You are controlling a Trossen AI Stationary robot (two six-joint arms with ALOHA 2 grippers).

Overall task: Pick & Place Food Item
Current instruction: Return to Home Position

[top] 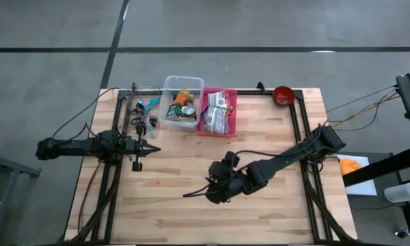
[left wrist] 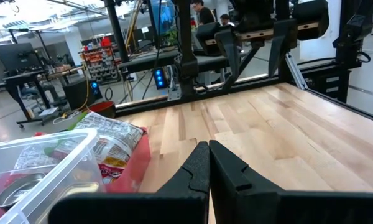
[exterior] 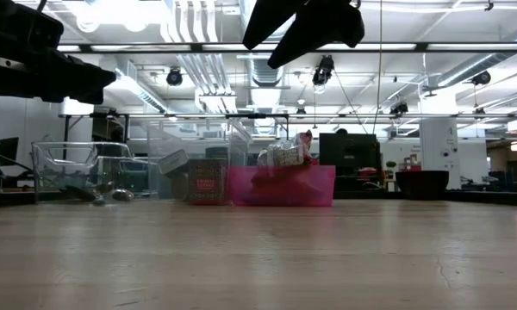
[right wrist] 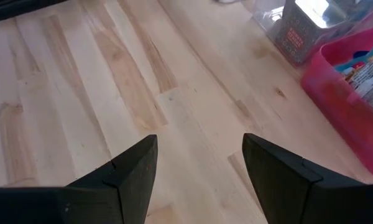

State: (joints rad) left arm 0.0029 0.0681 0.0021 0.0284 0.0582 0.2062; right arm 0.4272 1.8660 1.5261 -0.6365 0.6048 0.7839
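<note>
- The left gripper [left wrist: 208, 144] has its two dark fingers pressed together with nothing between them. It hovers over the left part of the pale butcher-block wooden table [top: 178, 219], just in front of the bins.
- The right gripper [right wrist: 199, 138] has its fingers partly open and is empty. It hangs above bare wood near the table's middle, well apart from the bins.
- The small blue plastic spoon [top: 149, 104] shows as a blue-green shape inside the thin-walled transparent bin on the left [exterior: 65, 164], at the far-left end of the row. It is too small to tell bowl from handle.
- Handling, as a judgement: the spoon looks light, stiff and smooth, so it is likely to slip or pivot. A pinch across the flat of the handle near its middle would hold it best.
- The middle clear plastic tub [top: 183, 78] holds round metal tins [top: 186, 111]. They are probably rigid and heavier, and easiest to grip across the body.
- The pink plastic bin [exterior: 280, 188] touches the tub's right side and holds crinkled, glossy snack packets [top: 217, 113]. These look soft, light and slippery, and are best pinched at a sealed edge.
- A round red bowl [top: 283, 95] sits alone at the table's far-right edge.
</note>
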